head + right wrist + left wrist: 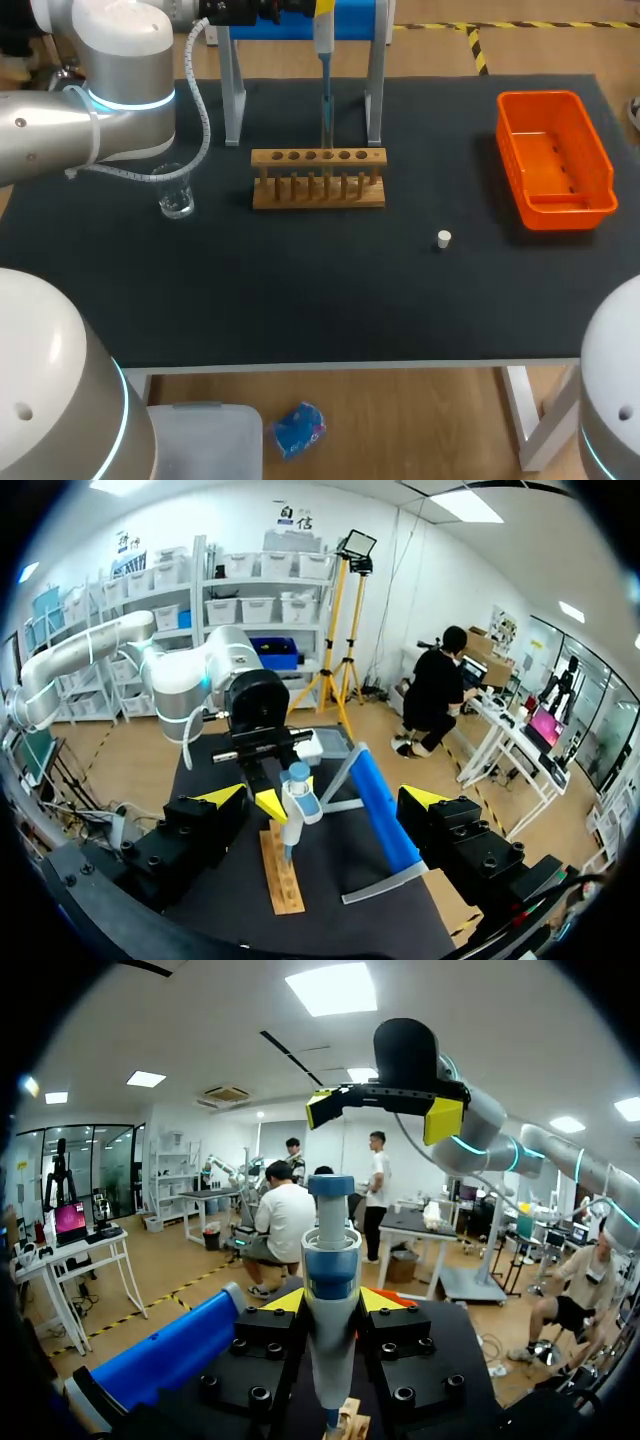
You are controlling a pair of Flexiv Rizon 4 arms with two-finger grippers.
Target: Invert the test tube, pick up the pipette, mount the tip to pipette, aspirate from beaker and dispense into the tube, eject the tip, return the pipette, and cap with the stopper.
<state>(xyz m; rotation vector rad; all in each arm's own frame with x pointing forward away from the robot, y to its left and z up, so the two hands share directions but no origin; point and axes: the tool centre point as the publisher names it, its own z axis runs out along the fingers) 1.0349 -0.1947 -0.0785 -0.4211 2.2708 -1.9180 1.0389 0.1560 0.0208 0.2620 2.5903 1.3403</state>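
Black bench (300, 290) carries a wooden rack (318, 178) at centre, a glass beaker (176, 195) to its left, a white stopper (444, 238) nearer and to the right, and an orange bin (553, 160) far right. Left pincer (335, 1302) is clamped on the pipette (331, 1260), held upright over the rack. Right pincer (323, 797) stands wide open, holding nothing, facing the pipette.
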